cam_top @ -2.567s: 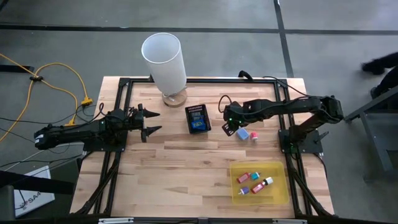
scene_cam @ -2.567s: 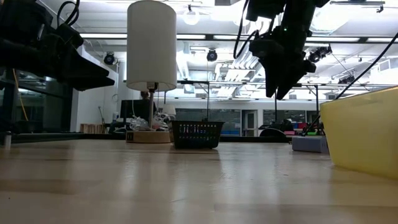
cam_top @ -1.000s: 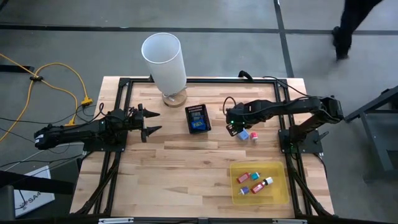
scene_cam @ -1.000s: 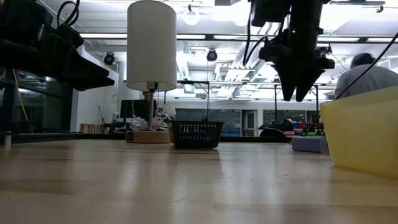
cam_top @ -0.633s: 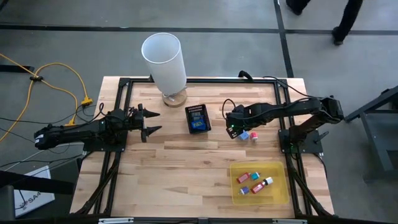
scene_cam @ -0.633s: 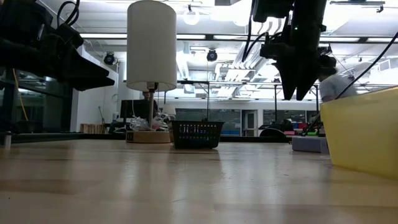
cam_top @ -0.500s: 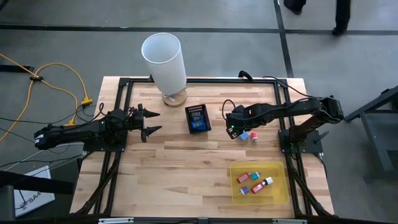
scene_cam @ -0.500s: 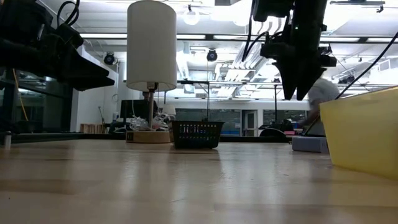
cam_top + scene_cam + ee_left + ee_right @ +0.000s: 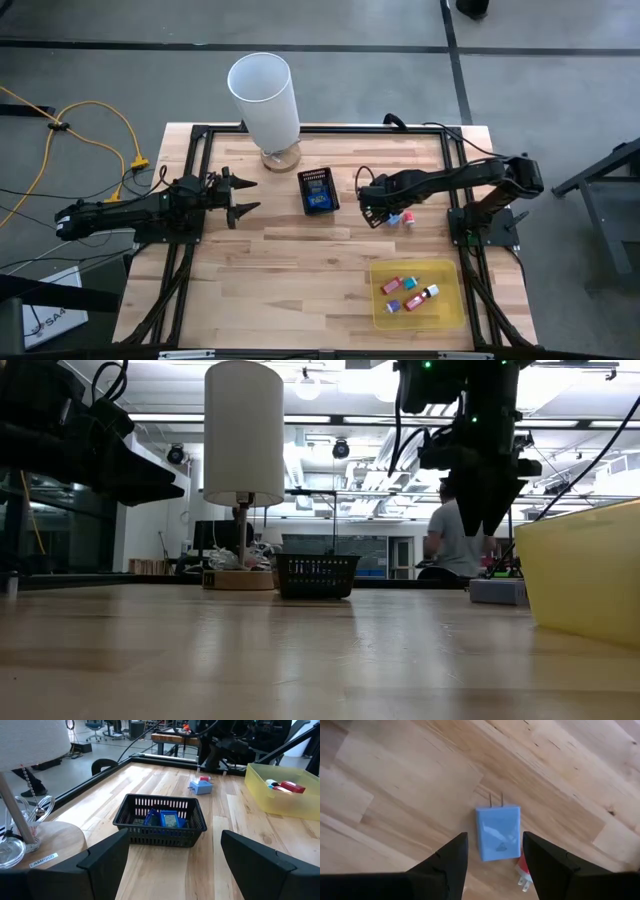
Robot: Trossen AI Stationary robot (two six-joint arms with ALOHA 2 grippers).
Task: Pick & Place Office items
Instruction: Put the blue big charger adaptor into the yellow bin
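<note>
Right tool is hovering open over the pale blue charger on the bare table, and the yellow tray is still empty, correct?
Not quite. The yellow tray is not empty: the high view shows several small items in it. The rest holds: the right tool hovers open over the pale blue charger, which lies on the bare table.

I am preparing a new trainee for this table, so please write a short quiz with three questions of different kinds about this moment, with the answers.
1. True or false: the right gripper is shut on the pale blue plug block.
2. Which container holds blue items? A) yellow tray B) black mesh basket C) lamp base
3. Fill in: the left gripper hangs with its fingers wide ____.

Key:
1. False. The fingers stand open, one on each side of the block, which lies on the table.
2. B.
3. Open.
</note>
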